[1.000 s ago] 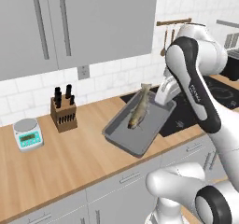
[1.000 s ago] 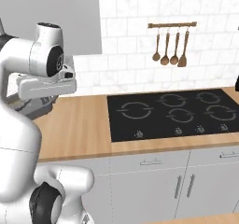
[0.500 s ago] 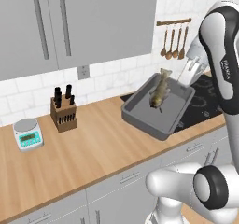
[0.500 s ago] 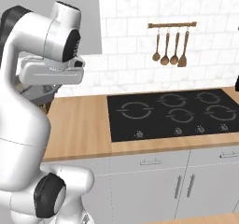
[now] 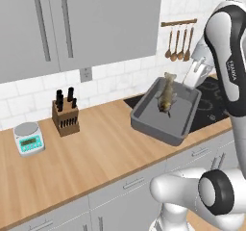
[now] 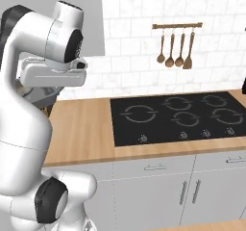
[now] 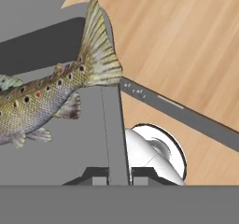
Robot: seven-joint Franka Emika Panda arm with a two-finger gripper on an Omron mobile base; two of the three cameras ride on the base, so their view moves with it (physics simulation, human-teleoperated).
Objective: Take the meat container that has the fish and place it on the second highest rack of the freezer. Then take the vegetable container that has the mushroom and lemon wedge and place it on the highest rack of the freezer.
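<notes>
I have the meat container (image 5: 166,117) lifted clear of the wooden tabletop (image 5: 91,150), my claw (image 7: 119,176) clamped shut on the thin metal rim at its far end, the two dark tips pinching the wall from either side in the hand view. The tray is flat, rectangular, dull grey metal with a low upright rim and rounded corners, and it hangs tilted, the end I hold higher than the end nearer the tabletop's front edge. Inside it lies the fish (image 5: 167,93), slender and whole, its brownish-silver skin speckled with dark spots and a few red ones; the ribbed, fan-shaped tail (image 7: 98,45) rises against the tray wall just beside my grip, and small pale fins stand out along the belly. The tabletop below shows warm, straight wood grain. Well apart from the tray to the left stand a brown wooden knife block (image 5: 65,114) with black handles sticking up and a small white kitchen scale (image 5: 29,137) with a round top. Beside the tray's right side sits the glossy black cooktop (image 6: 178,117), and wooden spoons (image 6: 175,47) hang from a rail on the white tiled wall.
</notes>
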